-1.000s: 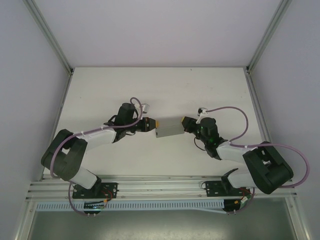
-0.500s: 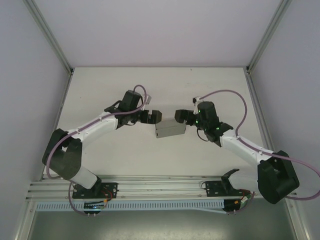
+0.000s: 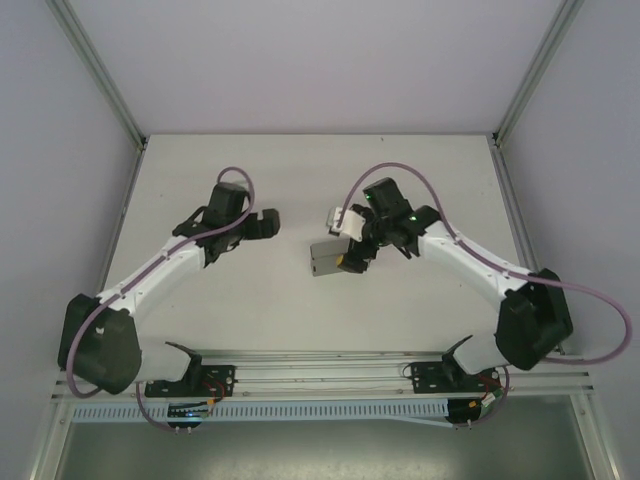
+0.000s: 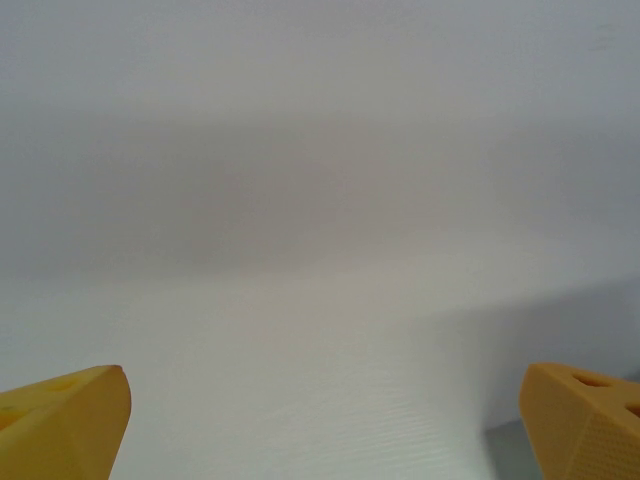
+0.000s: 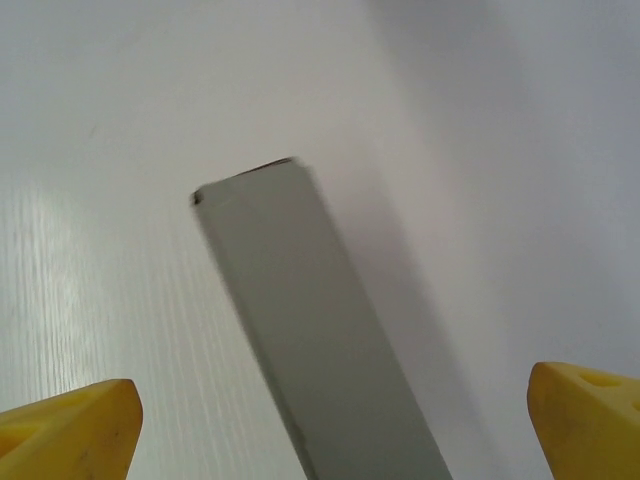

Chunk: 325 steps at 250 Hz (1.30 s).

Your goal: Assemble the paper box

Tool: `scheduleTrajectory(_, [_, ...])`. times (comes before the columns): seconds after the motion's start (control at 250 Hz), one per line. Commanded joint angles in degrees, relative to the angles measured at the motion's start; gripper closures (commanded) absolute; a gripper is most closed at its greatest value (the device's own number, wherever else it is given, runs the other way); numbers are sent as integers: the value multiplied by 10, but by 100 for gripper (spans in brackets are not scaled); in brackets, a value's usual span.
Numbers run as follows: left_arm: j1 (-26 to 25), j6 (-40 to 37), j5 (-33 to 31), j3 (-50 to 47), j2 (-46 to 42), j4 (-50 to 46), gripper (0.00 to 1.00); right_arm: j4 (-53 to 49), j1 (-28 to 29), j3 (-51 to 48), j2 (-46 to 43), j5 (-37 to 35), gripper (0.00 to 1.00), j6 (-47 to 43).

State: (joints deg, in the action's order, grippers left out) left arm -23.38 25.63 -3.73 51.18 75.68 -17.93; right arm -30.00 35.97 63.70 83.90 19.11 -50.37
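I see the box (image 3: 326,260) lying on the white table (image 3: 300,170), a little right of the middle, between my two arms. It is grey and plain, folded up into a low closed shape. Its long side runs nearly across the table, slightly tilted.

The right claw (image 3: 347,243) hangs over the right end of the box and covers that part in the top view. From the right wrist camera I look down on the box: it runs from the bottom edge away from me, leaning to the left, and its far end has a small dark gap at one corner. The two yellow fingertips (image 5: 70,425) stand at the lower corners of this picture, far from each other. The box passes between them without touching either one. So the right claw is spread wide and pinches nothing.

The left claw (image 3: 266,224) is to the left of the box, well apart from it, and it points toward it. In the left wrist camera its yellow fingertips are also far apart, with bare table between them. This claw is spread too, and it holds nothing.
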Motion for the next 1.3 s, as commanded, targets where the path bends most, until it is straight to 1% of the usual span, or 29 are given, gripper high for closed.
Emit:
scheduleTrajectory(0.0, [14, 40, -35, -52, -44, -27, 1, -97, 3, 46, 55, -15, 1, -150])
scheduleTrajectory(0.108, [23, 51, -47, -79, -75, -40, 2, -102, 13, 80, 116, -62, 1, -173])
scheduleTrajectory(0.176, [24, 52, -55, -86, -85, -47, 1, -130, 21, 116, 157, -86, 1, -185])
scheduleTrajectory(0.272, [25, 51, -68, -88, -92, -53, 1, -157, 31, 153, 204, -115, 5, -186])
scheduleTrajectory(0.344, [25, 49, -74, -88, -94, -51, 1, -156, 40, 157, 223, -142, 8, -181])
scheduleTrajectory(0.536, [24, 41, -72, -83, -91, -43, 2, -89, 52, 126, 241, -197, 18, -162])
scheduleTrajectory(0.588, [25, 40, -69, -81, -89, -43, 1, -86, 54, 127, 248, -207, 22, -157])
scheduleTrajectory(0.675, [25, 43, -60, -78, -91, -48, 1, -89, 56, 133, 258, -221, 36, -146])
scheduleTrajectory(0.711, [25, 42, -57, -78, -93, -48, 1, -90, 58, 135, 257, -227, 39, -143])
scheduleTrajectory(0.755, [25, 43, -57, -80, -96, -49, 2, -85, 60, 133, 253, -236, 45, -139])
scheduleTrajectory(0.831, [25, 44, -60, -81, -104, -50, 1, -54, 63, 124, 242, -259, 52, -132])
scheduleTrajectory(0.879, [25, 43, -62, -81, -110, -52, 1, -35, 65, 116, 233, -280, 54, -129])
scheduleTrajectory(0.923, [25, 43, -64, -80, -116, -54, 1, -15, 67, 109, 225, -298, 58, -123])
scheduleTrajectory(1.015, [25, 41, -69, -82, -130, -55, 2, 22, 71, 104, 208, -342, 59, -97])
scheduleTrajectory(1.103, [25, 43, -67, -88, -143, -51, 1, 76, 76, 102, 204, -411, 59, -57])
scheduleTrajectory(1.187, [25, 46, -66, -96, -148, -43, 2, 136, 79, 93, 212, -480, 59, -28])
scheduleTrajectory(1.295, [25, 52, -63, -94, -142, -48, 1, 215, 76, 71, 234, -540, 59, 7])
